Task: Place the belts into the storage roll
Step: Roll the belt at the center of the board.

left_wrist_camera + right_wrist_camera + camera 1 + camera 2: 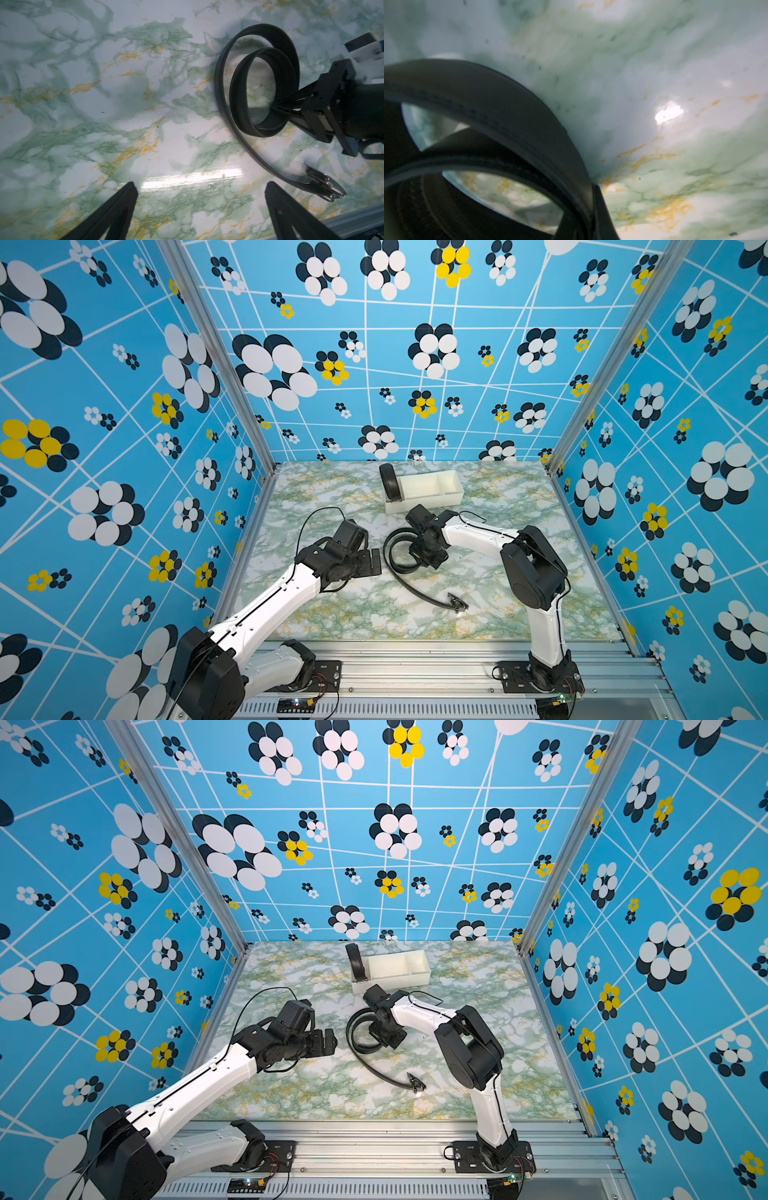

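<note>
One black belt (391,483) (358,963) is wound into a coil and stands on edge at the left end of the off-white storage roll (432,499) (399,982), seemingly inside its end compartment. The other belt (395,556) (356,1038) (259,83) (508,116) lies mid-table in loose loops, its tail running to a metal buckle (457,605) (324,185). My right gripper (415,551) (380,1031) (275,105) (591,207) is shut on the inner loop. Just left of the loops, my left gripper (374,562) (329,1042) (200,187) is open and holds nothing.
The marble-patterned table (332,614) is bounded by blue flowered walls on three sides and an aluminium rail (415,659) at the front. The tray sits at the back centre, close behind the right wrist. A thin black cable (316,514) arcs above the left wrist.
</note>
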### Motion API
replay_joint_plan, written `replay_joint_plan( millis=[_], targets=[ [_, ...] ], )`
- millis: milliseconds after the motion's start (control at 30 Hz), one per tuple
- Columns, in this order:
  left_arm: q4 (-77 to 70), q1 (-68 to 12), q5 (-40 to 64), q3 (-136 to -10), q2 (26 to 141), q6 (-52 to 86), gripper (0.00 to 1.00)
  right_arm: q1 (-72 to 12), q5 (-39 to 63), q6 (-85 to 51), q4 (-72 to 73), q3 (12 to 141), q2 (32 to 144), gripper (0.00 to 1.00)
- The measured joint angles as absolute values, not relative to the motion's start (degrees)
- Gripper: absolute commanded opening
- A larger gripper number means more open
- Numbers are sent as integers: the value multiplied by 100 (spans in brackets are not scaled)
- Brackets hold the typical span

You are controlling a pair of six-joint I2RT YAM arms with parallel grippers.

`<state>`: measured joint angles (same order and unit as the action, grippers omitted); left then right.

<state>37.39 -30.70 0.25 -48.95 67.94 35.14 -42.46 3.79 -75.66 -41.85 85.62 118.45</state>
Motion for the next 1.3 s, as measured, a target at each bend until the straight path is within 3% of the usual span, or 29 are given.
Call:
replay_joint_plan(
  millis=[433,800,867,933,967,1000,1033,1133,1233,1300],
  targets=[
    [3162,-3050,502,-4219,7185,3861,99,-5290,-5,-6919,-5301,9461,12331,0],
    [2823,-2980,429,-4611,8705,3487,97,-5273,-84,-6917,-5323,9511,12394,0],
    [2842,-2910,408,-4810,8923,3326,85,-5205,-73,-6917,-5301,9511,12394,0],
    [2851,-2849,351,-5089,9223,3146,58,-5205,-82,-6919,-5273,9511,12394,0],
    [2847,-2845,336,-5194,9317,3074,40,-5203,-80,-6917,-5277,9511,12401,0],
    [2873,-2836,338,-5312,9404,2978,32,-5181,-58,-6914,-5280,9511,12403,0],
    [2893,-2834,342,-5404,9478,2886,38,-5172,-58,-6914,-5269,9511,12403,0],
    [2928,-2834,338,-5612,9677,2670,38,-5190,-73,-6914,-5247,9511,12403,0],
    [2943,-2818,357,-5655,9771,2571,14,-5194,-73,-6912,-5227,9511,12403,2],
    [2993,-2808,421,-5717,9841,2506,8,-5205,-71,-6890,-5179,9511,12403,4]
  ],
)
